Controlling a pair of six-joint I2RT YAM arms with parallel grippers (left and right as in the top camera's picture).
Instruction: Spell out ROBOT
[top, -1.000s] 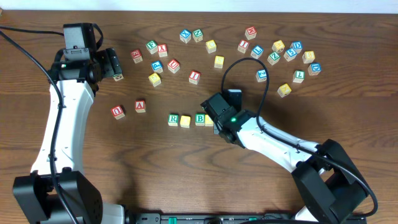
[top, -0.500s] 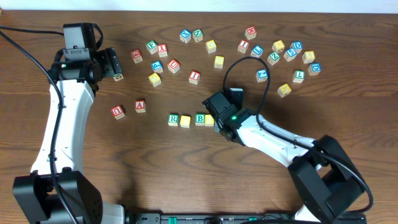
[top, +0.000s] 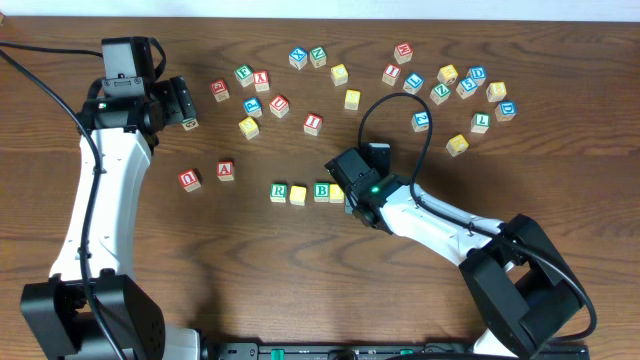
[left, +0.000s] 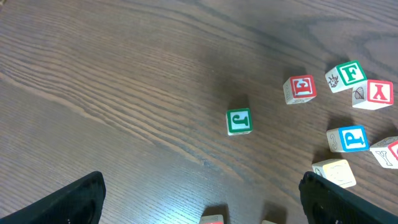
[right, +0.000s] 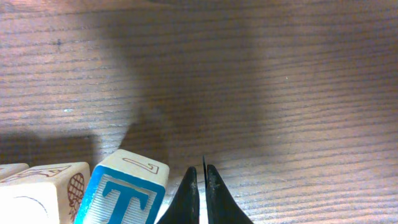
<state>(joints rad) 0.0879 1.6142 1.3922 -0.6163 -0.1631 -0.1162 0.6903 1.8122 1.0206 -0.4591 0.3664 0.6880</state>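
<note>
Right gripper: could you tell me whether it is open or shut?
Shut: the right gripper has its jaws pressed together, empty, beside the blue T cube.

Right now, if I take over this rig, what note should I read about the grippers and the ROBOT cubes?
Left gripper: open, empty, near the J cube.
Right gripper: shut, empty, beside T.
Row: R, first O, B, second O; T after it, hidden overhead under that gripper.
Done: all five seemingly in line.
Left: lift right gripper away, check T sits straight.
</note>
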